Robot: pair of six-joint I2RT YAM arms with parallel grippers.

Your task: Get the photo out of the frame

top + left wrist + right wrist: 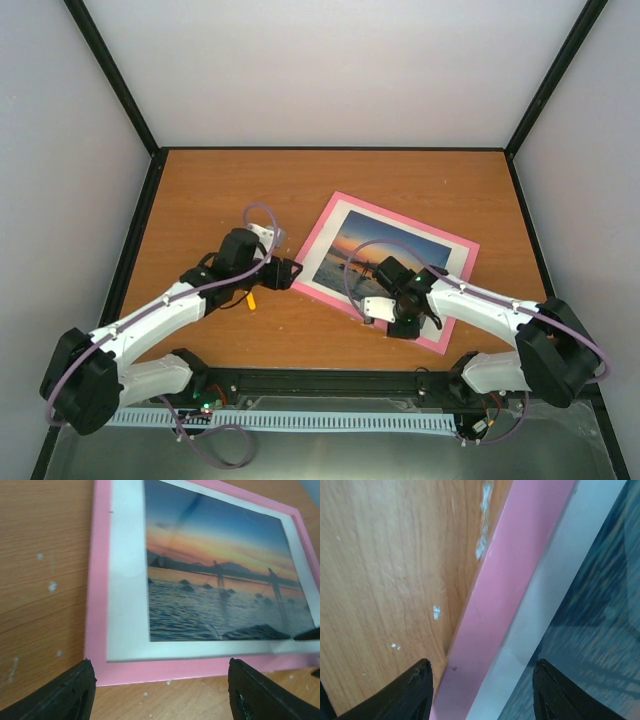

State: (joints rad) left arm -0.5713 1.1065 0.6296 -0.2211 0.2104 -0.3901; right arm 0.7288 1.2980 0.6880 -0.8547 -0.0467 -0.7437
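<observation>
Right gripper point(480, 680), jaws spread, straddles the frame's point(490, 605) near edge. Left gripper point(160, 680), spread and empty, faces its left corner. The photo point(215, 595) lies inside the frame, within a white border point(127, 580). Probably the step is finding a grip; next calls for lifting one edge.

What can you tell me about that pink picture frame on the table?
The frame is a thin, flat pink rectangle, smooth like plastic, lying turned at an angle on the wooden table, right of centre. Inside sit a white mat and the sunset photo. The right end effector hangs open astride its near edge.
</observation>
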